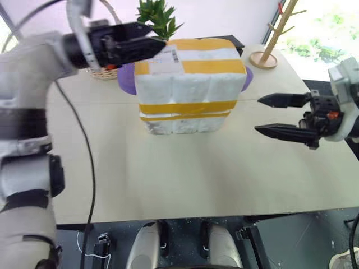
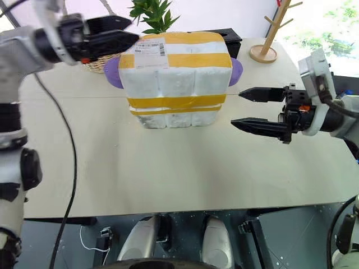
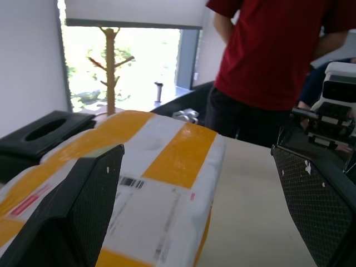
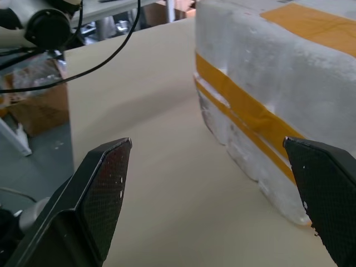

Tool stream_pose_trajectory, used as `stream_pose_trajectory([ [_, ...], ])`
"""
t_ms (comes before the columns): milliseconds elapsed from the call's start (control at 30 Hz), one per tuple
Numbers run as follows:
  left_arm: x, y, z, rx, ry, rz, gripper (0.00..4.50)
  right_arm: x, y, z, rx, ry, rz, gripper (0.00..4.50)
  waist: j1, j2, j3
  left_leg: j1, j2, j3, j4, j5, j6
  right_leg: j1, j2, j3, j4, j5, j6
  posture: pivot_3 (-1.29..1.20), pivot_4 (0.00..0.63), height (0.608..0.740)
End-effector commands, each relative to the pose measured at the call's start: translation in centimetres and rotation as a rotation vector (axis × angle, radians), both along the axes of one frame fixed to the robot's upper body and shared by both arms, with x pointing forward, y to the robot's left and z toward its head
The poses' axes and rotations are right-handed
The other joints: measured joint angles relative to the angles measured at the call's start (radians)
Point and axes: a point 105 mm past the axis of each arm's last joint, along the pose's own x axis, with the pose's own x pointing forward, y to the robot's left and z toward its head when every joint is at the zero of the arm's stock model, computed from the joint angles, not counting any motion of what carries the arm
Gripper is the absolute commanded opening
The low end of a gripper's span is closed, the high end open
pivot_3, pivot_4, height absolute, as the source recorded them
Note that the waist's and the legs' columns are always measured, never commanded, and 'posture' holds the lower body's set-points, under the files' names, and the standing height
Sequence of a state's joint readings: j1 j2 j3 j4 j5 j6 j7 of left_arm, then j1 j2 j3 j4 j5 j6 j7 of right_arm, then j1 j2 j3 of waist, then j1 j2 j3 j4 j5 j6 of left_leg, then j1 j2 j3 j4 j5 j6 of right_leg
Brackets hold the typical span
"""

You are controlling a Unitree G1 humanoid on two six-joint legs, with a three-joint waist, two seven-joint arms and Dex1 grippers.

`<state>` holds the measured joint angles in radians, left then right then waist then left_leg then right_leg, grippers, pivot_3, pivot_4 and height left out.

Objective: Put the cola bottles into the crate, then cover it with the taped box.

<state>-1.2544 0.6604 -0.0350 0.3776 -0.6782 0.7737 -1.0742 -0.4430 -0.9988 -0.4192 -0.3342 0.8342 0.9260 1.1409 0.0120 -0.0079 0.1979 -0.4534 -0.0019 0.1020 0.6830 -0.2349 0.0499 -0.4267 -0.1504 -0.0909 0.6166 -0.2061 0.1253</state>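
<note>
One taped box (image 1: 188, 84) sits on your tabletop (image 1: 196, 174), toward the far middle, resting on a low white foam base with a thin yellow band, the crate (image 1: 185, 123); the box covers it, and you cannot see what is inside. Two purple discs show, one at each end of the box. Two end effectors are up. Your left end effector (image 1: 147, 38) hangs level over the box's far left top corner beside the white label, fingers spread wide, holding nothing. Your right end effector (image 2: 244, 107) points at the box's right side, apart from it, fingers wide and empty. One wicker basket (image 1: 102, 73) and one potted plant (image 1: 159, 17) stand behind the box. One wooden rack (image 1: 269, 45) stands far right. One person in a red shirt (image 3: 272, 50) stands beyond the tabletop.
</note>
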Motion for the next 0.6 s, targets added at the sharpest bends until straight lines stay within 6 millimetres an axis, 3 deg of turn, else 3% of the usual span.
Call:
stream_pose_trajectory([
  [33,1.8,-1.2,0.1,0.064,-0.050,-0.024,4.43,-0.6,-0.7,-0.3,-0.042,-0.040,-0.060,4.50,0.002,0.000,0.000,0.000,0.001,0.000,0.000,0.000,0.000,0.000,0.000,0.000,0.000,0.000,0.000,0.00,0.150,0.736],
  [200,3.9,-3.2,-1.2,0.123,-0.031,-0.043,4.43,-0.2,-0.9,-0.5,-0.007,-0.041,-0.119,4.50,0.001,0.000,0.000,-0.005,0.001,0.000,0.001,-0.001,0.002,-0.004,-0.001,0.000,-0.001,0.000,0.000,0.00,0.150,0.736],
  [300,4.7,-3.9,-3.6,0.211,-0.017,-0.043,4.43,-0.2,-0.7,-1.5,-0.025,-0.028,-0.128,4.50,0.002,0.000,0.000,-0.006,0.001,0.000,0.001,-0.001,0.003,-0.004,-0.001,0.000,-0.001,0.000,0.001,0.00,0.150,0.736],
  [400,5.2,-4.1,-5.7,0.258,0.018,-0.037,4.43,-0.1,-0.7,-1.8,-0.018,-0.024,-0.136,4.50,0.005,0.000,0.000,-0.006,0.001,-0.001,0.001,-0.004,0.007,-0.004,-0.001,0.000,-0.001,0.000,0.001,0.00,0.150,0.736],
  [600,5.4,-3.7,-6.8,0.282,0.034,-0.039,4.43,0.6,-0.4,-2.0,-0.005,-0.028,-0.146,4.50,0.004,-0.001,-0.006,-0.003,0.001,-0.002,0.003,-0.007,0.011,0.000,-0.002,0.000,-0.002,0.000,0.001,0.00,0.150,0.736],
])
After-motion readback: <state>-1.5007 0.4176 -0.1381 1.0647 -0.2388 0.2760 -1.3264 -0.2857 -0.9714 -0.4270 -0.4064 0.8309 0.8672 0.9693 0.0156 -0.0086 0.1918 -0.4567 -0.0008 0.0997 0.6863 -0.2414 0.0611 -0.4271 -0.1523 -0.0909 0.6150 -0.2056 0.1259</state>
